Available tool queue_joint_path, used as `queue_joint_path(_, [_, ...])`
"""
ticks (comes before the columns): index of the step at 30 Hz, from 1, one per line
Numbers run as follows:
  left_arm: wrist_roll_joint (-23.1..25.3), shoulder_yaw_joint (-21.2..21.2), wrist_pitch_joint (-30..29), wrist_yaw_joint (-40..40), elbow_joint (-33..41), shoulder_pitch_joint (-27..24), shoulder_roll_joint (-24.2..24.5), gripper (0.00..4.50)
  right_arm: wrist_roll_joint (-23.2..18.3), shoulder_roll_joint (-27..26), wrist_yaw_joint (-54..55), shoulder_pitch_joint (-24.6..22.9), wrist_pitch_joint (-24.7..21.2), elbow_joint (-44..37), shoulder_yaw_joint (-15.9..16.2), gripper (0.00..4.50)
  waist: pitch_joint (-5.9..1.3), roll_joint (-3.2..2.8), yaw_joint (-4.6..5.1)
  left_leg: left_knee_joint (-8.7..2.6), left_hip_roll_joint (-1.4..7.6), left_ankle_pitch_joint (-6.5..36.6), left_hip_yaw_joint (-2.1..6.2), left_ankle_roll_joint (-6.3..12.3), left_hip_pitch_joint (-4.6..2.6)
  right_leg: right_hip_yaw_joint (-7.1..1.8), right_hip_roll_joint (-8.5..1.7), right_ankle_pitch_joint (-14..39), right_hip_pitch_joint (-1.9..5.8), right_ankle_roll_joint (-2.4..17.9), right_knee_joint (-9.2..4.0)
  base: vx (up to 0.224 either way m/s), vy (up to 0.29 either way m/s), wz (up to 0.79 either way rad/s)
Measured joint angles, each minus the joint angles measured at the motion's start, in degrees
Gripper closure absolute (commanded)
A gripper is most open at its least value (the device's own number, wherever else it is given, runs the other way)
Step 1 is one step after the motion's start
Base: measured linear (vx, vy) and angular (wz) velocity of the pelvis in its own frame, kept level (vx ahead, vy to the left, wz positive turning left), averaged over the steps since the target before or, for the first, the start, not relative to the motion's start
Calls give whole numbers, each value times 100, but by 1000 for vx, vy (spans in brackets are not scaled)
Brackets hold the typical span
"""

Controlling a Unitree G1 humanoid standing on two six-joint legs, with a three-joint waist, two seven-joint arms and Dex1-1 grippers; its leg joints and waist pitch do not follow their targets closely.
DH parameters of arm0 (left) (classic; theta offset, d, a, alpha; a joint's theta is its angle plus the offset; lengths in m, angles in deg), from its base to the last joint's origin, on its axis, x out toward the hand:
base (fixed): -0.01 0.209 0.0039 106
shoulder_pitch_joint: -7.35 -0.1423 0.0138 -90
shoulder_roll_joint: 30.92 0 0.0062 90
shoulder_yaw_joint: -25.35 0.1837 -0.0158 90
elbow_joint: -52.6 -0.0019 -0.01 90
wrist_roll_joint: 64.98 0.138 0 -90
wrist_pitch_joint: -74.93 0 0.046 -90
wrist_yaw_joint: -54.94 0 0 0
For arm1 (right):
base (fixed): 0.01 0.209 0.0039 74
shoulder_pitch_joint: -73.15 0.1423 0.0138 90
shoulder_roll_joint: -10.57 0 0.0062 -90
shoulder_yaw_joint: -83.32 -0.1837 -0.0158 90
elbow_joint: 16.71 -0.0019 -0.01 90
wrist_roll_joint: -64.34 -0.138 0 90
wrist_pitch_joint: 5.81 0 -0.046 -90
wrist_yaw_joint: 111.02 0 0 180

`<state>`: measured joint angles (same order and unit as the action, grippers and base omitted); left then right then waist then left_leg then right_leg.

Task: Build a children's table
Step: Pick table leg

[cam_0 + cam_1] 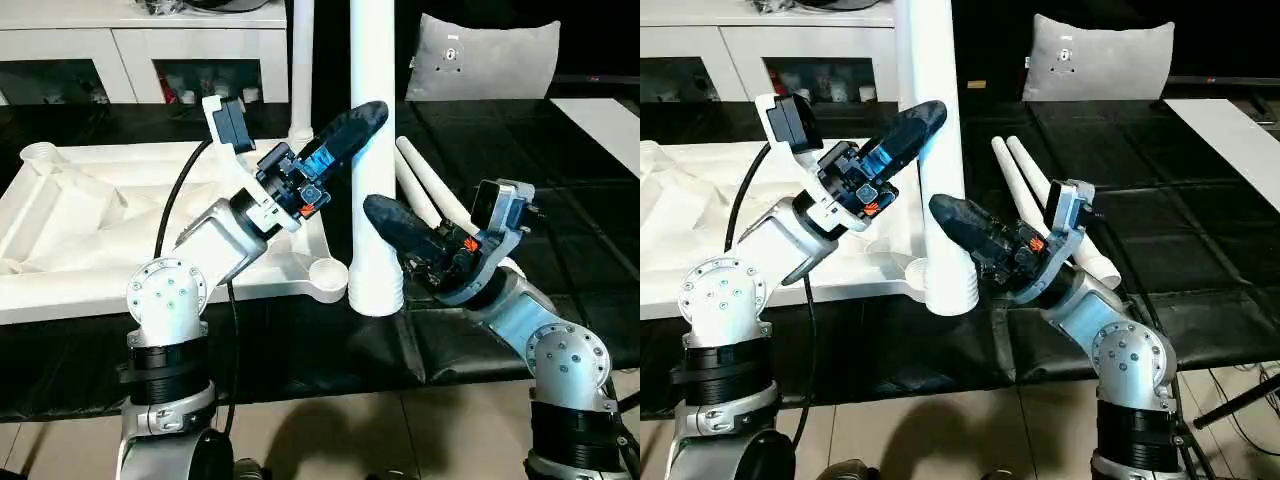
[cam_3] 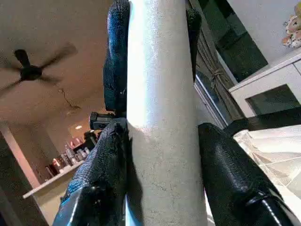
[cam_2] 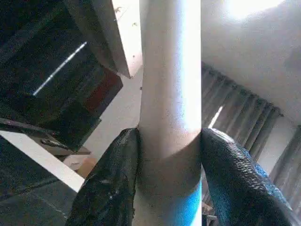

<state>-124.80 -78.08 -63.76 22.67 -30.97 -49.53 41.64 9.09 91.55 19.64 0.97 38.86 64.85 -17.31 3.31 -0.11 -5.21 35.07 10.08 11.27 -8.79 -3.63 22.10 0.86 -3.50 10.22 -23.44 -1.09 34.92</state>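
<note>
The left gripper (image 1: 362, 122) clamps an upright white leg (image 1: 373, 180) high on its shaft — a finger (image 3: 113, 183) pressed to each side. Below it, the right gripper (image 1: 385, 215) clasps the same leg nearer its ribbed foot, fingers (image 2: 101, 174) tight against the tube. The leg's long axis stands vertical, thick end down beside a round corner socket (image 1: 328, 275) of the upturned white tabletop (image 1: 110, 220), which lies ribs-up on the black desk (image 1: 560, 190) beyond the left gripper. Behind the right gripper, two more legs (image 1: 1040, 190) lie side by side — pointing away.
</note>
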Motion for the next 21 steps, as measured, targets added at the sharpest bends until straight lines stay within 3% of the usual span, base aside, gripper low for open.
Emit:
queue_joint_path(4, [0, 0, 23, -3, -4, -17, 42, 269, 40, 55, 19, 1, 95, 0, 74, 266, 1, 2, 1, 0, 0, 0, 0, 0, 0, 0, 0, 0, 0, 1, 0, 0, 0, 0])
queue_joint_path(7, [0, -1, 59, -5, -12, -61, 77, 269, 98, 58, 46, 4, 108, 1, 113, 195, 1, 2, 1, -2, 0, 0, 0, 0, -1, 0, 0, 0, 0, 1, 0, 0, 0, 0])
queue_joint_path(14, [215, -34, 313, -16, -180, -86, 317, 269, 450, 164, 246, 178, 351, 250, 157, 151, 1, 1, 7, -2, 0, -3, 0, -4, -2, 0, 1, -2, 0, 4, 1, 0, 0, 0])
queue_joint_path(16, [335, -25, 420, -9, -180, -86, 335, 269, 552, 228, 281, 215, 439, 255, 161, 112, 0, 3, 4, -3, 0, -3, 0, -4, -2, 0, 1, -8, 0, 14, 1, 0, 0, 0])
queue_joint_path(18, [475, -26, 550, 20, -181, -86, 390, 269, 637, 280, 322, 224, 521, 267, 158, 108, 0, 3, 3, -5, 0, -3, -1, -4, -2, 0, 0, -7, 0, 15, 1, 0, 0, 0])
queue_joint_path(21, [968, 94, 885, 182, -183, -86, 540, 270, 821, 337, 459, 265, 691, 284, 146, 70, 0, 3, 8, -6, 0, -3, 0, -4, -2, 0, 1, -7, 0, 15, 1, 0, 0, 0])
